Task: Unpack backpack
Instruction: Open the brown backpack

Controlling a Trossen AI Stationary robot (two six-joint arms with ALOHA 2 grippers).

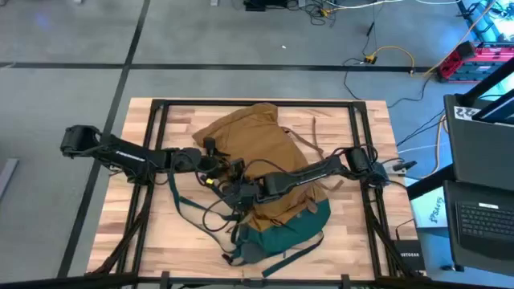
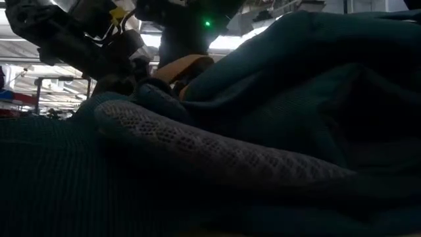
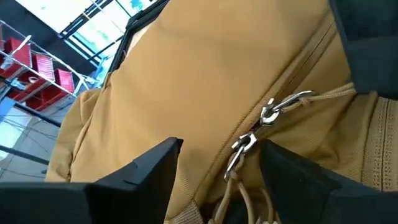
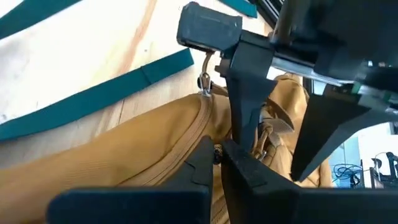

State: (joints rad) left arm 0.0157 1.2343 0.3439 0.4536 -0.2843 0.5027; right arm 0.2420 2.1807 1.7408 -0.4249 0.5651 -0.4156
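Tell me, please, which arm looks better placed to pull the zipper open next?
Probably the left: its open pincer straddles the metal zipper pulls on the backpack. The right pincer sits shut against the fabric beside it.

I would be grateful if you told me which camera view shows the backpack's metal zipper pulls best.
The left wrist view: the zipper pulls hang close up on the tan backpack, between the left gripper fingers. The right wrist view shows one pull, partly blocked by the grippers. The high view shows the whole backpack but no pulls; the low view shows mostly dark fabric.
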